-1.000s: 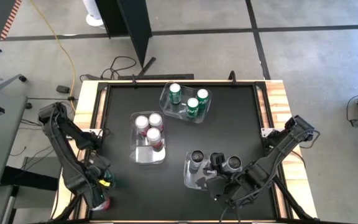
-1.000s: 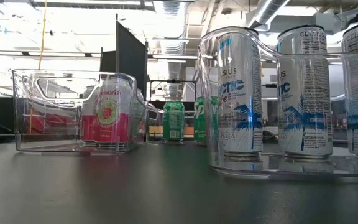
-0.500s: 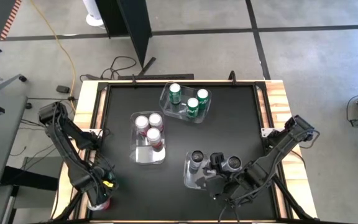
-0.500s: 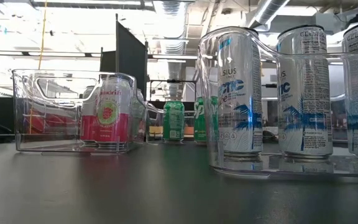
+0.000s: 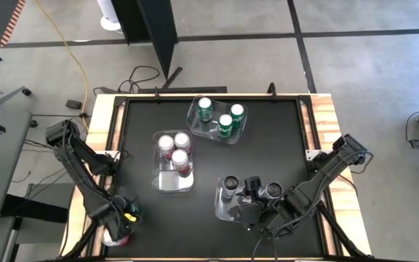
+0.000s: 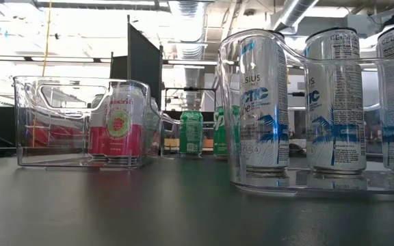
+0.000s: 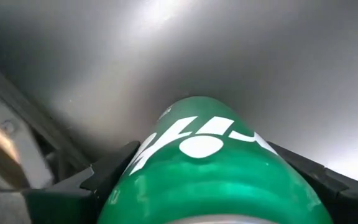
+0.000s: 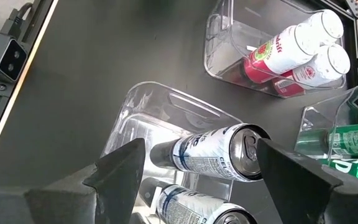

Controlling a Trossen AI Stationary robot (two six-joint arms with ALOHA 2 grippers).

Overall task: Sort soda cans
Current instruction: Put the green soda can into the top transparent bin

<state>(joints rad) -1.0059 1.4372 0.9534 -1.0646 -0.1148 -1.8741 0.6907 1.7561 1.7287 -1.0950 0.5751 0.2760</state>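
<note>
Left end effector point(image 7: 197, 186), at the tabletop's point(image 5: 268, 145) near-left corner, has narrowed around a green soda can point(image 7: 204, 168) w/ fingers flanking it; contact probably not firm yet. Right end effector point(image 8: 197, 180) hangs spread over the grey-can bin point(image 8: 160, 118). Green pickup starting.

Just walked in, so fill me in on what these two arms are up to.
They are sorting soda cans by colour into clear bins. The left gripper, at the table's near left corner, has its fingers either side of a green can. The right gripper hovers open over the near bin of grey cans. Three red cans sit in the middle bin, three green ones in the far bin.
</note>
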